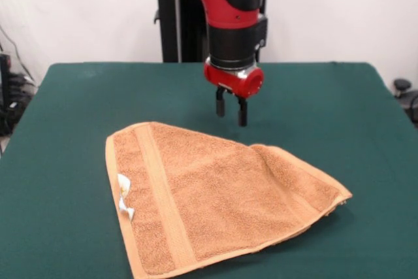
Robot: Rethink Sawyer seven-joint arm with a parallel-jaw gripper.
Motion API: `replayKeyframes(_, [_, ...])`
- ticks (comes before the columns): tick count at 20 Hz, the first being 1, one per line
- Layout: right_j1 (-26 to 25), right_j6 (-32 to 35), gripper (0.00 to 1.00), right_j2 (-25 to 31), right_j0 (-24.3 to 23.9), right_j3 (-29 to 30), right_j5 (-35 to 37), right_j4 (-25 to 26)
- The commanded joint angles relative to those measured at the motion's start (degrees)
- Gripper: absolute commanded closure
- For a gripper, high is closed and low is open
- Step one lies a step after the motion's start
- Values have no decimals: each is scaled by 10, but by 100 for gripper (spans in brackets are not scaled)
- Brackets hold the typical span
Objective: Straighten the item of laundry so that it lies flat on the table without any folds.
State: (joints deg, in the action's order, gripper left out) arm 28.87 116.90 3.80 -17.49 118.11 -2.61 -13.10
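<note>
Dark green felt-like cloth covers the table (78,122), which is backed by a plain pale wall and is far larger than the one thing lying on it. Toward the near side, roughly centred, the towel (215,197) is seen: a small orange-tan terry piece, folded over on itself so that a rough triangle is formed, with a rounded fold running from the far corner down to the right-hand tip. A flat woven border band (164,200) runs along the left portion beside the hemmed edge, and a small white tag (124,197) is curled up off that hem. At the right tip two layers can be made out, one hem stacked upon the other. The cloth is judged light, limp and looped in texture, likely to drag on the felt rather than slide freely, and in no way fragile. A hold is best taken on the upper layer alone at the right-hand corner, or along its hem (the band, being denser, may be easier to pinch), so that the flap may be peeled back. Above the towel's far edge and clear of it, the pincer (231,110) hangs with its two dark fingers slightly parted and nothing held between them.
</note>
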Motion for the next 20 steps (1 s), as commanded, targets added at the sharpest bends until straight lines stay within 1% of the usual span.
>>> replayKeyframes(1, [-99,81,0,80,-25,-31,-69,50])
replayKeyframes(5, [-107,78,0,86,-32,-52,-54,55])
replayKeyframes(8, [-111,82,0,80,-20,-72,-46,50])
replayKeyframes(11, [-127,81,0,83,-18,-91,-48,50])
replayKeyframes(17, [-151,75,0,85,-8,-134,-38,32])
replayKeyframes(20, [-153,76,0,79,3,-148,-27,18])
